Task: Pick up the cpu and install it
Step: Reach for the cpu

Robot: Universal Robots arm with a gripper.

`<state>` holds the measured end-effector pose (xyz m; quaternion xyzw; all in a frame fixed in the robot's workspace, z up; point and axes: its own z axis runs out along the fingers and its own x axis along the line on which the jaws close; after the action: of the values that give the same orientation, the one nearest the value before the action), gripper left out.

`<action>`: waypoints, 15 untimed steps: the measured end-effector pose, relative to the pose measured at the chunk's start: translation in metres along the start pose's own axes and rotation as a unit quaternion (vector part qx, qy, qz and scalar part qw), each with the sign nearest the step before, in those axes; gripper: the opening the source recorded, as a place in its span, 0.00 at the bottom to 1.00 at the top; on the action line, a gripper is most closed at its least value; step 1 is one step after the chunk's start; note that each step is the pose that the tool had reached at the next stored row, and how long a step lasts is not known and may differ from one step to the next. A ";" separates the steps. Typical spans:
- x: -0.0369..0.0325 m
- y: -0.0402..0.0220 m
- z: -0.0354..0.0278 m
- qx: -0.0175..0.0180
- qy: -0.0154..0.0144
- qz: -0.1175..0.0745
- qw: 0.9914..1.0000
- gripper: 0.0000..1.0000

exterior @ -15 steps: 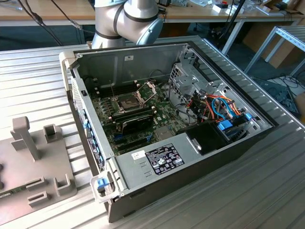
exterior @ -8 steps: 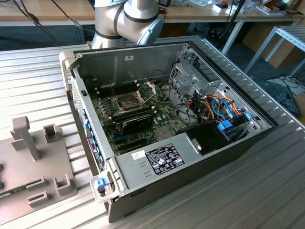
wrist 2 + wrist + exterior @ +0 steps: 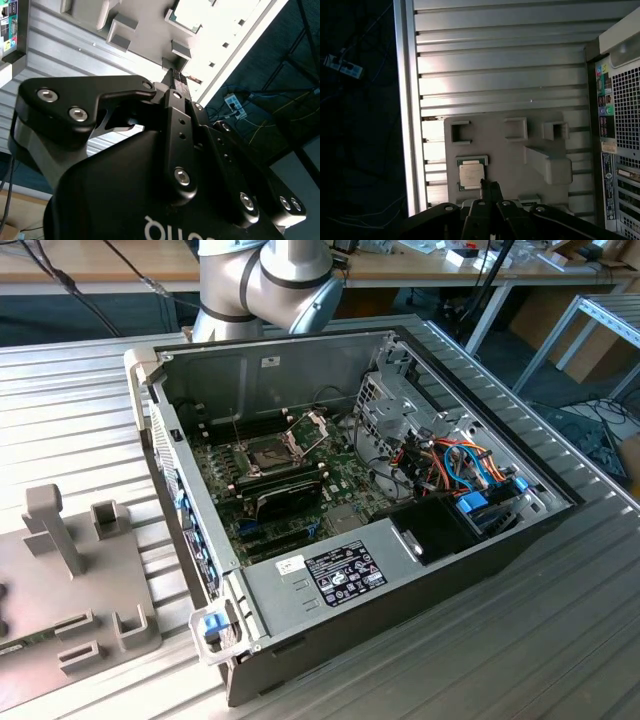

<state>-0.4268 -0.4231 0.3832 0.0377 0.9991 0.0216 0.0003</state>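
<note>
In the first wrist view the cpu (image 3: pixel 470 175), a small square chip with a pale metal top, lies flat in a recess of the grey holder plate (image 3: pixel 510 150). My gripper (image 3: pixel 488 186) hangs above that plate, its tips well above the cpu and apart from it. The fingers look shut with nothing between them. The second wrist view has the black gripper (image 3: pixel 172 75) pointing at the same plate (image 3: pixel 135 20). In the exterior view the dark socket (image 3: pixel 272 452) on the green motherboard (image 3: pixel 345 475) stands open, its metal frame (image 3: pixel 312 425) hinged up.
The open computer case (image 3: pixel 480 560) lies on a ribbed metal table (image 3: pixel 60 410), with drive cage and cables on the exterior view's right. The holder plate (image 3: pixel 70 580) with raised posts sits on the exterior view's left. The table edge (image 3: pixel 407 125) drops off close to the plate.
</note>
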 end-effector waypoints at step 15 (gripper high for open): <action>0.0008 -0.0025 0.0056 0.000 0.000 0.000 1.000 0.11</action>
<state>-0.4278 -0.4253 0.3774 0.0377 0.9991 0.0217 0.0003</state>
